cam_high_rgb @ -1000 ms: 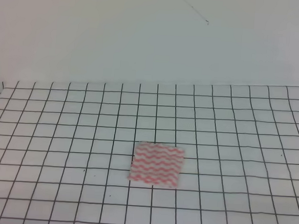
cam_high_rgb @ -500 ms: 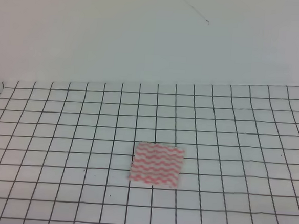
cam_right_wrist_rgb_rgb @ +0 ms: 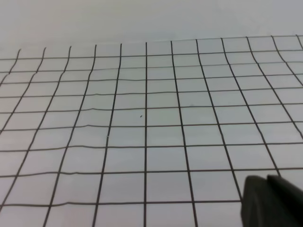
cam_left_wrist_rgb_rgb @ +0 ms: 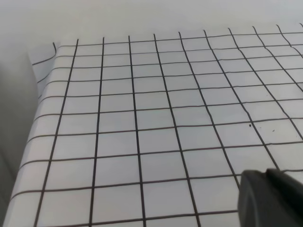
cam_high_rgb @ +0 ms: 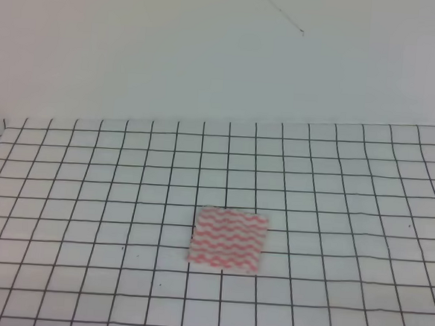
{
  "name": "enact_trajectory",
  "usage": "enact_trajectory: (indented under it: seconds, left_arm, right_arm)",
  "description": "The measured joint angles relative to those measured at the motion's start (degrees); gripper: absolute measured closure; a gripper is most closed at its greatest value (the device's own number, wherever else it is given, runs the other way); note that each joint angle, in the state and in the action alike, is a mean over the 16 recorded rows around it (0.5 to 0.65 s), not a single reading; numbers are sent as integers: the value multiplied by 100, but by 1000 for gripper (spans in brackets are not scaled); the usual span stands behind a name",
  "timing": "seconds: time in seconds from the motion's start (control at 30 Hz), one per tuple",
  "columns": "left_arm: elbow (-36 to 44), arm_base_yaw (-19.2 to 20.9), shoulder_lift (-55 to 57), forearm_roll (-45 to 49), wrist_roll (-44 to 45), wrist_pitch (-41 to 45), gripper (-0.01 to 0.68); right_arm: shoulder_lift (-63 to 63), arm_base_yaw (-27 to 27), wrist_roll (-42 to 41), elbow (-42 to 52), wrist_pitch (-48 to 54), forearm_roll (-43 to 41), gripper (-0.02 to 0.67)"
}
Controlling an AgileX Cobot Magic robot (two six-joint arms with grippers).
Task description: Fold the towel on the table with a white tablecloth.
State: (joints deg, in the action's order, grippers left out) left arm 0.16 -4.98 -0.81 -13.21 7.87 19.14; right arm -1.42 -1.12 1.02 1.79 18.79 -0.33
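Unmoved since the earlier frames: towel (cam_high_rgb: 228,239), small and flat near mid-worktop (cam_high_rgb: 351,180) on gridded tablecloth (cam_high_rgb: 88,199), probably already folded. Only dark tips of left pincer (cam_left_wrist_rgb_rgb: 272,198) and right pincer (cam_right_wrist_rgb_rgb: 274,201) visible; spread impossible to tell.

L claw (cam_left_wrist_rgb_rgb: 270,198), R claw (cam_right_wrist_rgb_rgb: 272,201): only dark corners visible.

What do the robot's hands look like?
Only a bit of each shows. The left gripper and right gripper are dark grey, smooth, rounded lumps poking into their wrist-camera corners. No cables or markings are visible, and the jaws cannot be made out.
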Motion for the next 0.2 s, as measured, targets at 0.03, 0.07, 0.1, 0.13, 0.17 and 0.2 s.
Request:
enact_trajectory:
  seconds: [0.03, 0.07, 0.1, 0.13, 0.17, 0.2]
  left_arm:
    - [0, 0, 0, 0, 0, 0, 674]
    - [0, 0, 0, 0, 0, 0, 674]
    - [0, 0, 0, 0, 0, 0, 674]
    - [0, 0, 0, 0, 0, 0, 674]
    - [0, 0, 0, 0, 0, 0, 674]
    - [0, 0, 0, 0, 0, 0, 674]
  right_arm:
    - [0, 0, 0, 0, 0, -2, 652]
    - [0, 0, 0, 0, 0, -5, 652]
    - [0, 0, 0, 0, 0, -8, 652]
    - [0, 0, 0, 0, 0, -12, 652]
    - [0, 0, 0, 0, 0, -13, 652]
    - [0, 0, 0, 0, 0, -13, 652]
